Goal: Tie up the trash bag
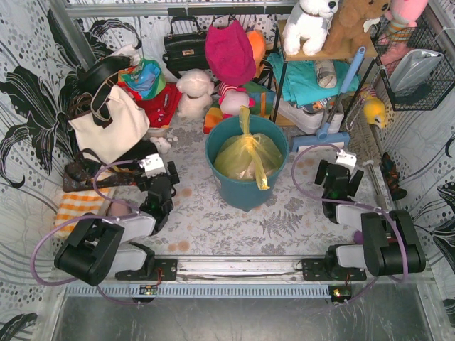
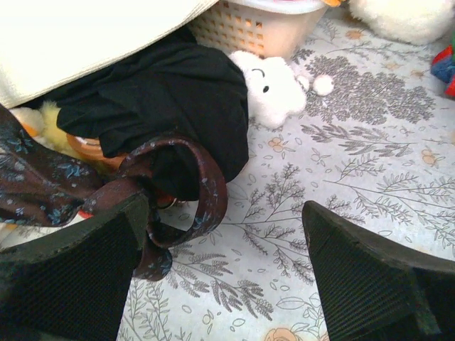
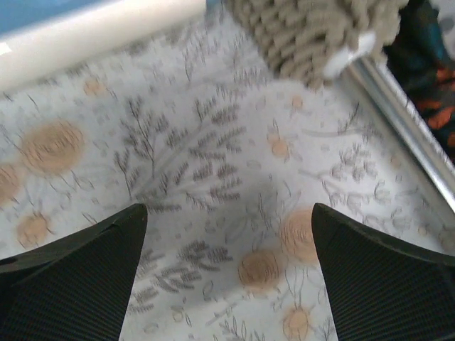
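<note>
Trash bag (image 1: 247,158) sits in the bin (image 1: 242,193) on the counter (image 1: 213,222), top bunched; left jaws and right jaws gape apart, empty, either side.

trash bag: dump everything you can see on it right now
The trash bag is thin, translucent yellow-green plastic, crinkled, with pale contents dimly showing through. It sits inside the teal bin, filling it to about the rim. Its mouth is gathered into a narrow twist near the middle, seemingly knotted. One end stands up above the bin and a tail hangs forward down to the near rim. Only the bin touches it. It shows in the top view alone.
</note>
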You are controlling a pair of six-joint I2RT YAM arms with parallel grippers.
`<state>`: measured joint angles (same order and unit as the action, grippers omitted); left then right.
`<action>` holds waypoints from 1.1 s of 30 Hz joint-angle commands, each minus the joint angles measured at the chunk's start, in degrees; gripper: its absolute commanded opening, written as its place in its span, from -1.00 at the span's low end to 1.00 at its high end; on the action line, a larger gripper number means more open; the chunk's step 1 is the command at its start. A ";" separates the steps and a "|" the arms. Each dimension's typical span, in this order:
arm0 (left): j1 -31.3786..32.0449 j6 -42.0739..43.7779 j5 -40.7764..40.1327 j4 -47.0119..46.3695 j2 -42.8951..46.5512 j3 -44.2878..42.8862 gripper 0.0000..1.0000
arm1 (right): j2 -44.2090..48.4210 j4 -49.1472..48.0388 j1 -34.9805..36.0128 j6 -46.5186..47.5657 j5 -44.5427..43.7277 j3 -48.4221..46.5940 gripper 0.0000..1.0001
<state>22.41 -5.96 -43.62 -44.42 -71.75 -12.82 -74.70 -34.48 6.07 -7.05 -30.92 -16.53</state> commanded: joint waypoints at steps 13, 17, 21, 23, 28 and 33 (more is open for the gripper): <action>-13.46 2.71 25.14 -23.83 -9.25 1.23 0.95 | -9.83 -34.25 -0.31 9.92 9.47 3.46 0.94; -17.33 0.94 32.48 -24.11 -12.10 0.60 0.95 | -10.17 -31.94 -0.57 9.63 10.35 2.19 0.94; -17.41 1.05 32.48 -25.09 -12.34 0.79 0.95 | -10.21 -31.32 -0.70 9.63 10.70 1.90 0.94; -17.45 1.02 32.38 -25.23 -12.47 0.82 0.96 | -10.21 -31.16 -0.75 9.60 10.90 1.78 0.94; -17.40 1.08 32.10 -24.99 -12.48 0.71 0.96 | -10.25 -31.46 -1.39 10.07 14.85 1.99 0.94; -17.40 1.30 32.10 -25.83 -12.50 0.98 0.96 | -10.16 -35.29 -1.49 10.65 16.86 4.13 0.94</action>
<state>5.19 -4.45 -11.92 -66.39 -84.20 -11.38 -84.44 -64.75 5.10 2.70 -16.93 -13.39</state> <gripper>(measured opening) 0.976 0.971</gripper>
